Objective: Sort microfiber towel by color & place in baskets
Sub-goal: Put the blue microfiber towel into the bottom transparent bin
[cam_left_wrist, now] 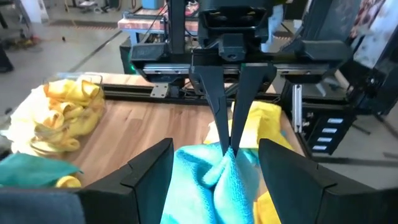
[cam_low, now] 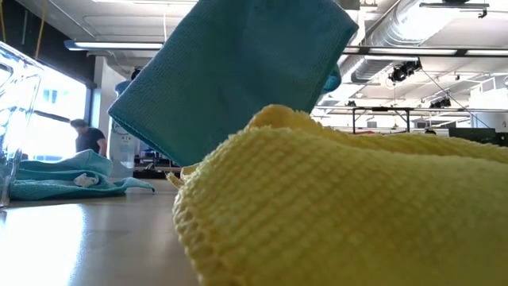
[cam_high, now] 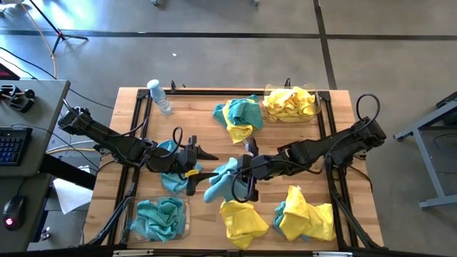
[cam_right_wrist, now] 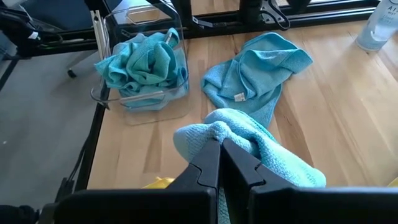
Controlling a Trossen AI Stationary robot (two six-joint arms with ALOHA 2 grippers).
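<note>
My right gripper (cam_high: 238, 173) is shut on a teal towel (cam_high: 223, 180) near the table's middle. This towel hangs high in the low view (cam_low: 238, 71). My left gripper (cam_high: 203, 171) is open and faces it, one finger (cam_left_wrist: 149, 171) on either side of the towel (cam_left_wrist: 214, 180). Under the left arm a second teal towel (cam_right_wrist: 255, 71) lies flat on the wood. The near-left basket (cam_high: 187, 214) holds teal towels and the far-right basket (cam_high: 265, 91) holds yellow ones. More yellow and teal towels (cam_high: 239, 118) lie loose. My right gripper pinches a bunched fold (cam_right_wrist: 216, 132) at the top of the teal towel between its two shut fingers (cam_left_wrist: 227, 124), coming from the table's right and slanting down. The cloth hangs slack below them. The yellow towel in front hides its lowest part in the low view. My left gripper: I cannot tell whether its fingers touch the towel.
A clear water bottle (cam_high: 160, 96) stands at the far-left corner. A yellow towel (cam_high: 243, 221) and a yellow-and-teal heap (cam_high: 307, 220) lie along the near edge. Black rails frame the table's sides. Bare wood shows between the middle and the far edge.
</note>
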